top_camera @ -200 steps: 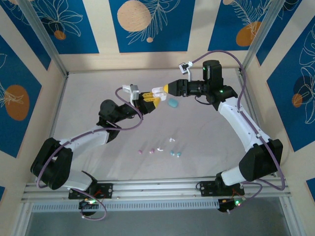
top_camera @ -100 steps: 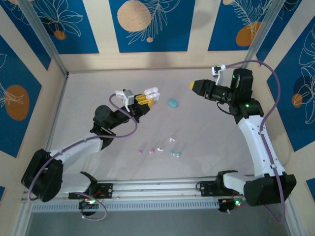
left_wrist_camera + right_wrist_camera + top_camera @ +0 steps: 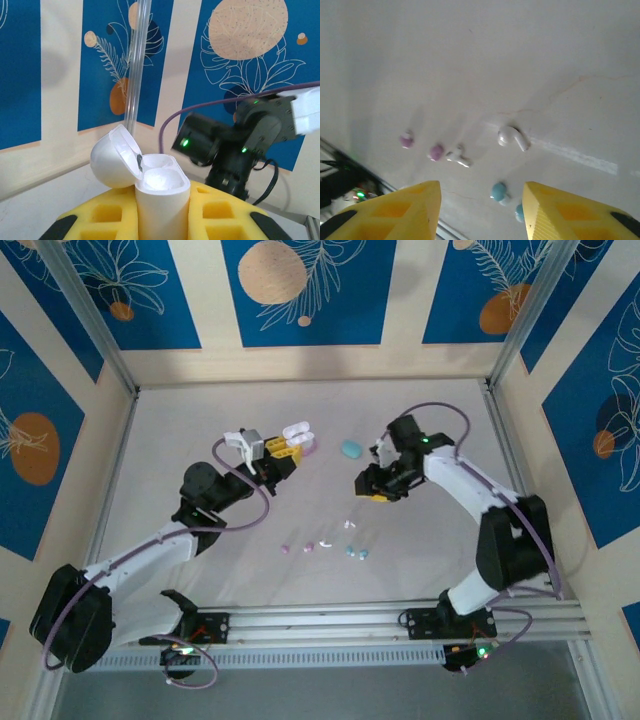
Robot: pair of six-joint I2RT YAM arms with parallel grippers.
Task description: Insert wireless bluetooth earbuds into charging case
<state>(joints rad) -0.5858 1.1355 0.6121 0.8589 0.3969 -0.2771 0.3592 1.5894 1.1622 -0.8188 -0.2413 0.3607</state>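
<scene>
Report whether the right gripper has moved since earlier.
Yes. The right gripper came from beyond the teal case to its near side, toward the earbuds.

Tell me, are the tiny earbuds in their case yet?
Not yet. Done: the left gripper holds the white case with its lid open. Happening now: the right gripper hovers open above the earbuds. Left to do: all six lie loose on the table, none inside.

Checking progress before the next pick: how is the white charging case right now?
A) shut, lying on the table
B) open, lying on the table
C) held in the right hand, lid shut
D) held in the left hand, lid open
D: the left hand grips the white case upright, its lid swung back.
</scene>
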